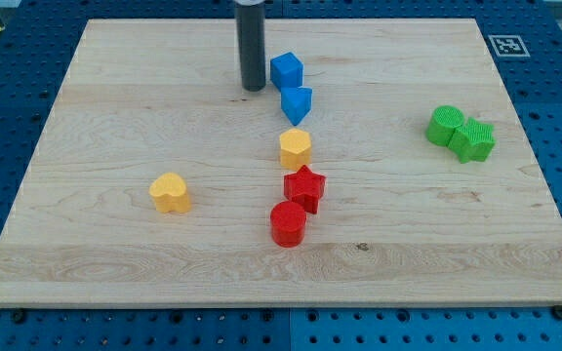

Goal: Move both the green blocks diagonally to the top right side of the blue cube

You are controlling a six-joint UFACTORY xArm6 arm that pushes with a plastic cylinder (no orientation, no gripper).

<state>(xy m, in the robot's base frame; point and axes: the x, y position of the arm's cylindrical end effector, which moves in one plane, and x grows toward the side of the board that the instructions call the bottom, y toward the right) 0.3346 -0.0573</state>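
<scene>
The arm has no claw, so nothing can be said about it being released or clenched; it ends in a straight dark rod that comes down from the view's top. My tip stands on the wooden desk, just beside the blue cube, on the cube's left side in the view and a little lower, with a narrow gap between them, so they do not seem to touch. Just below the blue cube, toward the view's bottom, lies a second blue block with a pointed, wedge-like shape; the two blue blocks are very close, and I cannot tell if they touch. Under it, in a loose column going down the middle of the desk, come a yellow block with several flat sides, then a red star, and then a red cylinder that touches the star at its lower left. Another yellow block, shaped like a heart, lies alone toward the view's left, well apart from the column. The two green blocks are far away at the view's right, lower than the blue cube: a round green block and, pressed against its right side, a green star. Both green blocks are well apart from my tip and from the blue cube.
</scene>
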